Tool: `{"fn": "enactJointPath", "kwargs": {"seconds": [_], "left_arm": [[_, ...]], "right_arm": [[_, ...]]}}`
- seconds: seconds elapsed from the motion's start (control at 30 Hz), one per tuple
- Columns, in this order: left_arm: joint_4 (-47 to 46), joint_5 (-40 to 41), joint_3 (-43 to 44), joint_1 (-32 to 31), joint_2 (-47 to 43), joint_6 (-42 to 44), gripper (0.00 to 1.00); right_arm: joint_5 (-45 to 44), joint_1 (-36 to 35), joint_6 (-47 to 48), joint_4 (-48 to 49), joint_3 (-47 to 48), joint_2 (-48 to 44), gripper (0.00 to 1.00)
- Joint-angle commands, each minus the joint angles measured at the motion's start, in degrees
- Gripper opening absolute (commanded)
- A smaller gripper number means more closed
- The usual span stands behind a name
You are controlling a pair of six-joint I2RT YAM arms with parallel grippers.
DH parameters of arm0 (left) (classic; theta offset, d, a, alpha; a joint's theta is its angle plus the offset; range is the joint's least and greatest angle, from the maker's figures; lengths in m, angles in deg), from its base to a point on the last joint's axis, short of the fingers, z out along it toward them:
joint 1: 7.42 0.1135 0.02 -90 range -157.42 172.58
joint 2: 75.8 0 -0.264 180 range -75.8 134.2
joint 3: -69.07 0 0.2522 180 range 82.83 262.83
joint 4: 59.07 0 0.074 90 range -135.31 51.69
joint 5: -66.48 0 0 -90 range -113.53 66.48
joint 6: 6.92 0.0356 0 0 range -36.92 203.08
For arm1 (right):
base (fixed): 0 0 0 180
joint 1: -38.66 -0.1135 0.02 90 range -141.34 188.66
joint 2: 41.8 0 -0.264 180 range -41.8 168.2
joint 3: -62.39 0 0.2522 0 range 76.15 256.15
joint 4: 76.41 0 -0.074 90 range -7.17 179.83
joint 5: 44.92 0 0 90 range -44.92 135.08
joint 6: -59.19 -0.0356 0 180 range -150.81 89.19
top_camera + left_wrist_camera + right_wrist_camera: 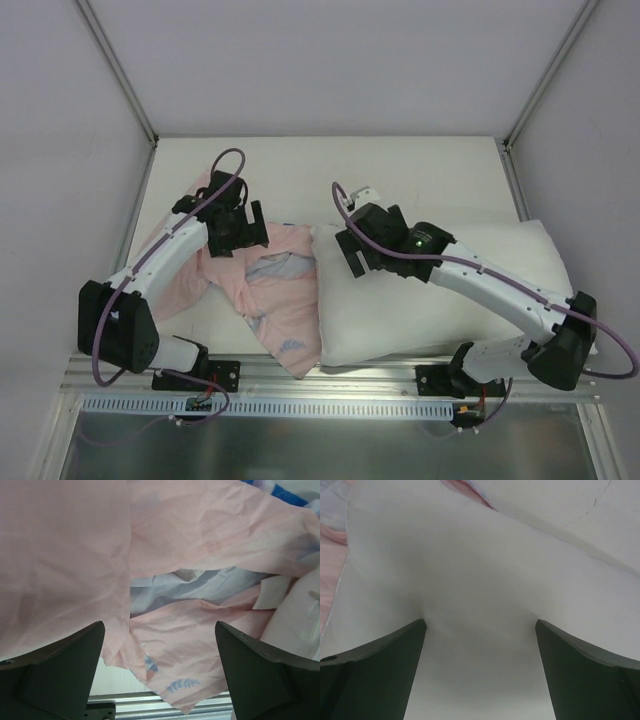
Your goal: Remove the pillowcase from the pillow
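Note:
The plain white pillow [430,300] lies on the right half of the table and fills the right wrist view [485,570]. The pink pillowcase [285,300], with blue leaf prints and a pale blue inside, lies crumpled to its left, against the pillow's left edge. My left gripper [243,238] hangs open over the pillowcase [175,645] and holds nothing [159,625]. My right gripper [353,258] is open, with its jaws spread wide above the pillow's upper left part [480,622]. The pillow's edge shows at the right of the left wrist view [300,620].
The white tabletop [300,165] runs to white walls at the back and sides. A metal rail [330,405] runs along the near edge by the arm bases. The pillowcase's lower corner [300,360] reaches close to that rail.

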Motion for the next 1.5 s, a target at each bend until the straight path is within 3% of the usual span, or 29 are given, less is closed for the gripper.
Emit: {"fn": "enactJointPath", "kwargs": {"seconds": [0.0,0.07,0.17,0.2,0.23,0.33,0.47,0.5,0.53,0.73,0.97,1.27,1.47], "left_arm": [[-0.19,5.91,1.81,-1.87,4.27,-3.17,0.93],[-0.45,8.37,2.60,-3.37,9.10,-4.22,0.93],[-0.98,9.69,4.71,-4.34,16.14,-5.28,0.89],[-1.07,9.78,5.76,-4.51,19.28,-5.46,0.87],[-1.07,9.70,6.38,-4.60,20.45,-5.81,0.86],[-1.42,9.61,8.75,-4.69,23.79,-5.99,0.70],[-1.42,9.96,12.52,-4.69,27.39,-4.85,0.26],[-1.33,9.96,13.23,-4.60,28.62,-4.67,0.07],[-1.24,9.87,14.29,-3.91,28.98,-4.41,0.00],[-1.16,9.17,13.68,3.29,22.58,-6.07,0.00],[-0.36,6.53,14.73,19.03,6.93,-6.61,0.00],[3.24,7.85,22.29,20.45,2.62,-8.09,0.00],[3.59,2.14,29.93,20.36,2.70,-8.45,0.00]], "right_arm": [[-1.57,0.14,0.59,1.54,-2.25,3.22,0.96],[-1.91,0.49,-0.20,3.12,-4.27,5.78,0.99],[-1.12,2.24,-2.75,5.06,-5.60,8.51,0.43],[-1.39,2.51,-3.72,5.15,-5.60,8.52,0.07],[-1.65,2.86,-3.99,5.15,-5.60,8.08,0.01],[-2.79,4.17,-3.81,5.07,-5.43,4.31,0.01],[-3.59,7.69,-3.29,4.89,-3.24,-2.19,0.01],[-3.41,8.65,-3.11,4.89,-2.53,-4.47,0.01],[-2.28,11.19,-2.76,4.72,-1.66,-5.36,0.01],[3.17,22.54,-1.00,3.05,8.80,-5.82,0.01],[8.63,28.88,-2.14,3.13,22.77,1.30,0.01],[9.51,30.11,-6.53,4.63,39.38,15.52,0.01],[7.49,32.65,-12.24,4.54,47.56,26.78,0.01]]}}
